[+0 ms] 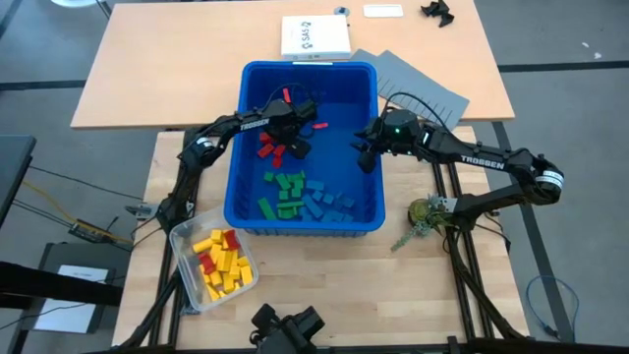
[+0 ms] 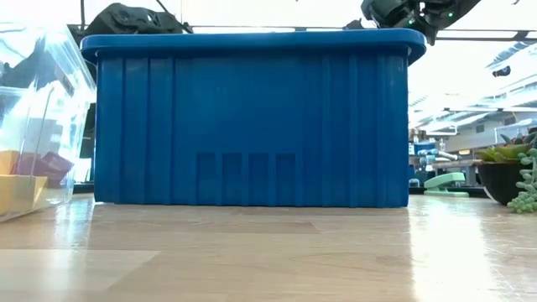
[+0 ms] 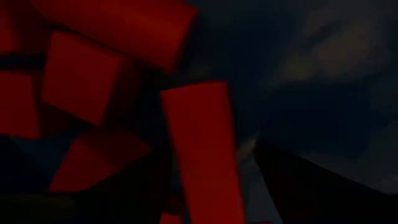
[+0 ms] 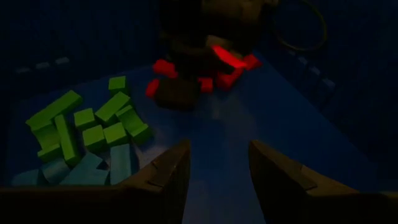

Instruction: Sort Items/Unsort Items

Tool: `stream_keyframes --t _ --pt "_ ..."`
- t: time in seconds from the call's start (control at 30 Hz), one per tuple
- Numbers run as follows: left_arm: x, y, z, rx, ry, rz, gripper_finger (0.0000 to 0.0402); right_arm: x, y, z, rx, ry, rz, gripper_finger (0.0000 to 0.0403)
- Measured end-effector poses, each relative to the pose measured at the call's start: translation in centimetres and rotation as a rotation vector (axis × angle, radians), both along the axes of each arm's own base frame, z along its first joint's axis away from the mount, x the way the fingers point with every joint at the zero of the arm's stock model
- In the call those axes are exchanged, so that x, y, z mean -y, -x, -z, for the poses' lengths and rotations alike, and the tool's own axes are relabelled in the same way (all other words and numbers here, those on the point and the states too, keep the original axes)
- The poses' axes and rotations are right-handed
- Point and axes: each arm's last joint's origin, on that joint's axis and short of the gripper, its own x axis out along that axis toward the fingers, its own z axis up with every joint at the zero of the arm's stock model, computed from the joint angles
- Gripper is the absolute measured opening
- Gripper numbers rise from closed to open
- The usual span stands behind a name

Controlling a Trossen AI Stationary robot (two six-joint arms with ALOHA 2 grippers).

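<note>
Left pincer (image 1: 295, 146), which we see spread wide and holding nothing, hangs directly over the red blocks (image 1: 269, 149) inside the blue bin (image 1: 369, 221); the nearest block's long axis runs between its fingers.

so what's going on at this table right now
A two-armed robot is sorting small toy blocks by colour. The left gripper is down inside the blue bin, right over the red blocks. The right gripper hangs above the bin near its right wall, fingers apart and holding nothing. Green blocks and blue blocks lie grouped on the bin floor. A clear container in front of the bin already holds yellow blocks and a few red ones.
</note>
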Motion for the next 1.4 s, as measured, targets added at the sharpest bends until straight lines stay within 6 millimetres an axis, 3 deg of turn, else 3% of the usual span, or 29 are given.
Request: stream_keyframes --t 0.27,0.53,0.67,0.73,1.03,1.17,1.4 --pt "-0.3 -0.3 0.9 0.021 0.05 0.063 0.0245 -0.1 0.1 0.8 0.012 0.002 0.001 0.0162" --pt "-0.2 -0.4 0.7 0.044 0.073 0.113 0.0135 -0.2 -0.1 0.7 0.027 0.013 -0.006 0.0162" --pt "0.6 -0.7 -0.5 0.017 0.004 0.137 0.0134 -0.2 -0.1 0.7 0.027 0.013 -0.007 0.0162" --pt "1.3 -0.8 -2.0 0.026 -0.037 0.154 0.0134 -0.2 -0.1 0.7 0.027 0.013 -0.007 0.0162" --pt "6.4 -0.1 -12.5 0.194 -0.244 0.241 0.0134 -0.2 -0.1 0.7 0.028 0.017 -0.009 0.0162" --pt "9.5 1.6 -17.7 0.297 -0.325 0.276 0.0134 -0.2 -0.1 0.7 0.029 0.018 -0.009 0.0162" --pt "14.9 6.0 -23.9 0.376 -0.448 0.25 0.0134 -0.2 -0.1 0.7 0.027 0.016 -0.008 0.016"
